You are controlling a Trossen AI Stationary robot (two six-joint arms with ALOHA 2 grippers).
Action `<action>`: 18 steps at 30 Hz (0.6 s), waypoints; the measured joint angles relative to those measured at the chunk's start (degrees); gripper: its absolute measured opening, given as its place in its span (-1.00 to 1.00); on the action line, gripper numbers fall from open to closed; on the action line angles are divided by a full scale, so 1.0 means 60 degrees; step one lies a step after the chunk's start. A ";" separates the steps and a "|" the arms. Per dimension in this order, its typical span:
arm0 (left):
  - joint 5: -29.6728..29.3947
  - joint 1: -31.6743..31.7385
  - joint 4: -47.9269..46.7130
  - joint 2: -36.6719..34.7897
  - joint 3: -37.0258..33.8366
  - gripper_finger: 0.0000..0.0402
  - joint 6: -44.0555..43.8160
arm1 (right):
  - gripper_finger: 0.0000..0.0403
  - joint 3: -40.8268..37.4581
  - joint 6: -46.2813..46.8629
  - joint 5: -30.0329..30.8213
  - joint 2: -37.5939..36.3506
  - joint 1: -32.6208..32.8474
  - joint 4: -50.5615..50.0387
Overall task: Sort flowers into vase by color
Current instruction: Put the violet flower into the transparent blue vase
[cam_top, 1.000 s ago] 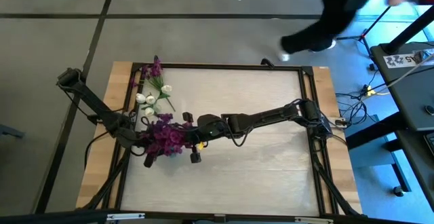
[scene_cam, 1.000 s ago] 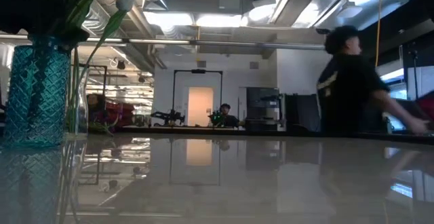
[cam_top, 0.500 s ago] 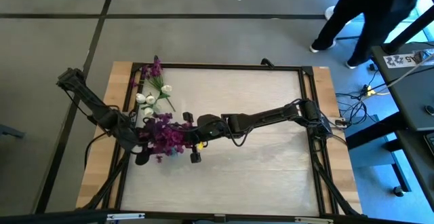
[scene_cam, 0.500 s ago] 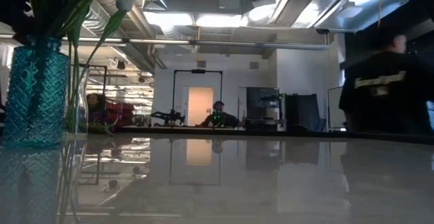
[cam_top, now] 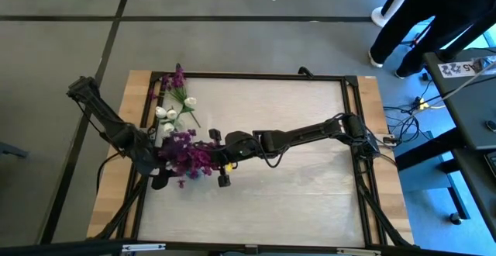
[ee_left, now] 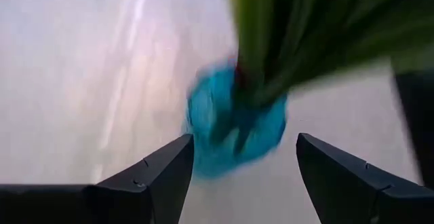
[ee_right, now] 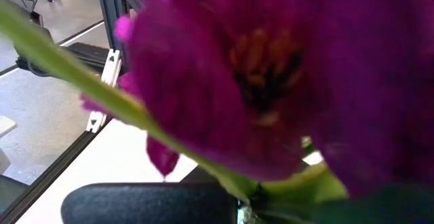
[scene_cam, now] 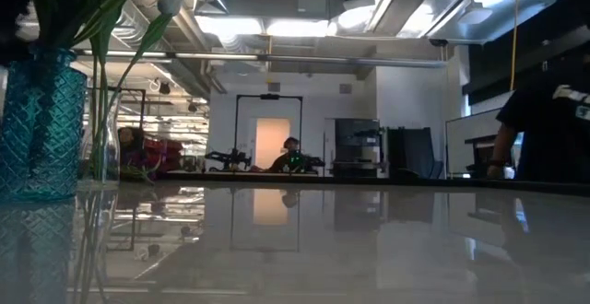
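Near the table's left edge, I see the purple flowers (cam_top: 187, 153) bunched in a teal vase (scene_cam: 37, 124), with the white-budded flowers (cam_top: 172, 114) standing just behind them toward the far edge. My left gripper (ee_left: 244, 173) hovers above the vase with its fingers spread wide and nothing between them. My right gripper (cam_top: 221, 169) sits just beside the purple bunch; I cannot tell its finger state.

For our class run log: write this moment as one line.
left gripper: open by teal vase | right gripper: at purple flowers | white flowers: on table
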 joint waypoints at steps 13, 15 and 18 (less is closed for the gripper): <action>-0.0537 -0.0167 0.1171 0.0170 -0.1031 0.25 -0.0266 | -0.94 -0.0003 -0.0001 0.0026 0.0000 -0.0007 0.0008; -0.0706 -0.0090 0.1988 0.0303 -0.1499 0.25 -0.0148 | -0.94 -0.0003 -0.0001 0.0017 -0.0002 -0.0007 -0.0013; -0.0928 0.0129 0.3330 0.0593 -0.2041 0.25 0.0243 | -0.94 0.0001 0.0010 0.0019 -0.0018 -0.0003 -0.0054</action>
